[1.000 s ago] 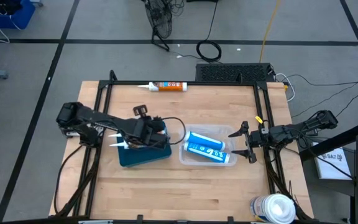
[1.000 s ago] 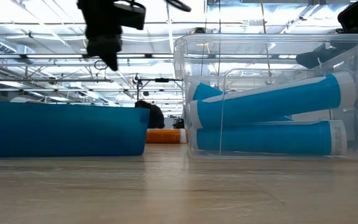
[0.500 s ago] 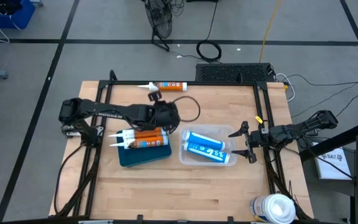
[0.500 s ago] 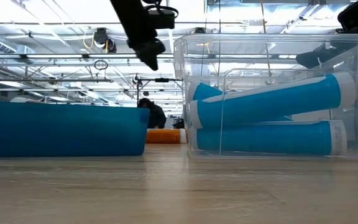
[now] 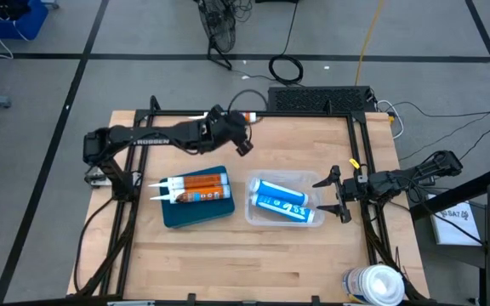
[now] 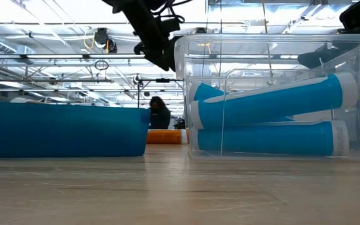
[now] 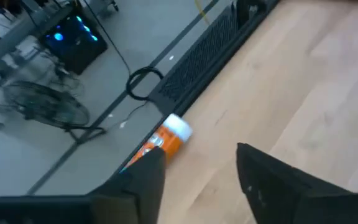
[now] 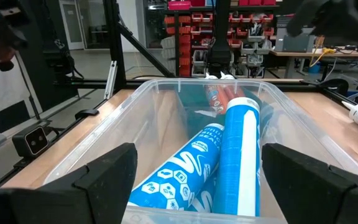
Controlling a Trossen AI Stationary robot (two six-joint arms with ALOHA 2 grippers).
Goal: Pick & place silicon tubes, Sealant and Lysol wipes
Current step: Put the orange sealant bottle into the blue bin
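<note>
Orange sealant tube [image 5: 230, 117] lies along worktop's far edge. Left end effector [image 5: 243, 143] hovers just beside it, fingers spread, nothing held. Two orange tubes [image 5: 196, 187] rest in blue tray [image 5: 196, 212]; blue tubes [image 5: 281, 202] in clear bin [image 5: 311, 180]. Right end effector [image 5: 337, 195] waits spread at bin's right end. Wipes [image 5: 374, 285] at near right corner. Best approach: square fingers across tube's body, descend, pinch mid-length.

2 orange sealant tubes [image 5: 192, 187] lie in blue tray [image 5: 196, 212]; blue tubes [image 5: 281, 202] in clear bin [image 5: 253, 214]; Lysol wipes [image 5: 374, 285] (white lid) at table's near-right corner.
</note>
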